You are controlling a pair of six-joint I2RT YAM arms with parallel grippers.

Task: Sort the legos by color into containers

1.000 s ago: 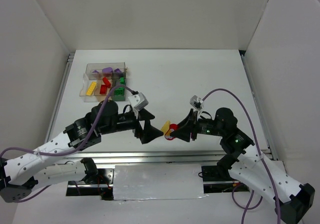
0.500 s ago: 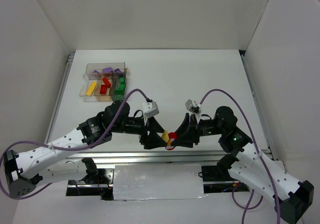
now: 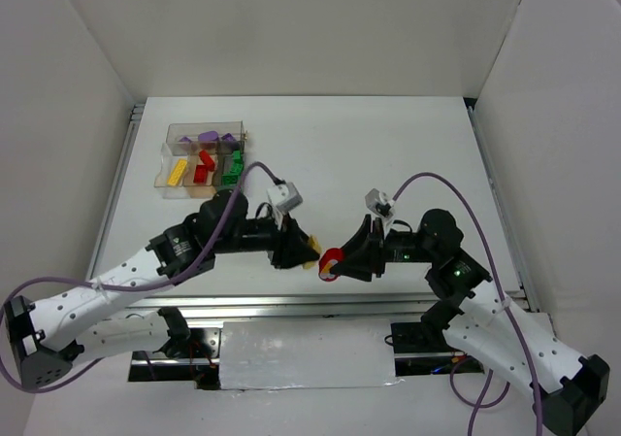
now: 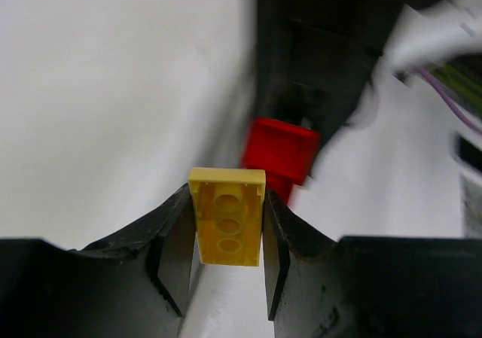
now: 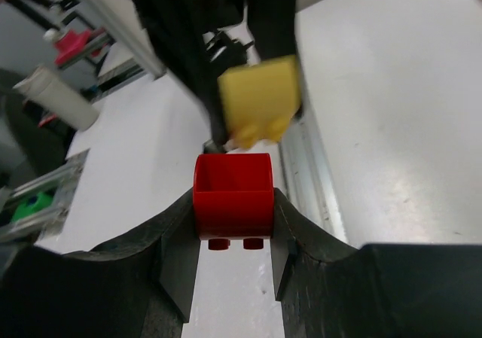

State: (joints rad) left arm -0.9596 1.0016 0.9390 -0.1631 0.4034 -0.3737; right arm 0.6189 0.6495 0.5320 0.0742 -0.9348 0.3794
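1. Since a second ago the left gripper (image 3: 307, 251) has closed in from wide open onto the yellow brick (image 3: 312, 254). It has drawn the brick back a little toward its own side, away from the red piece (image 3: 330, 261). The right gripper (image 3: 342, 259) has barely shifted.
2. In the left wrist view I see the left gripper (image 4: 227, 202) clamped on the yellow brick (image 4: 227, 216). One finger presses each long side, and the underside with its three round hollows faces the camera.
3. The red piece (image 4: 280, 151) sits just beyond it in that view, blurred.
4. In the right wrist view the right gripper (image 5: 233, 202) is pinched on the red piece (image 5: 233, 193), open top up and two small pegs showing underneath.
5. The yellow brick (image 5: 260, 101) hangs just past it there, with a thin gap between the two.
6. Both pieces are held in the air between the arms, over the near part of the table (image 3: 388, 154), close to the front rail.
7. The clear box (image 3: 170, 135) stands well apart at the far left of the table.
8. Its compartments hold a yellow bar (image 3: 178, 172), red bricks (image 3: 203, 169), green bricks (image 3: 232, 171) and purple pieces (image 3: 207, 138).
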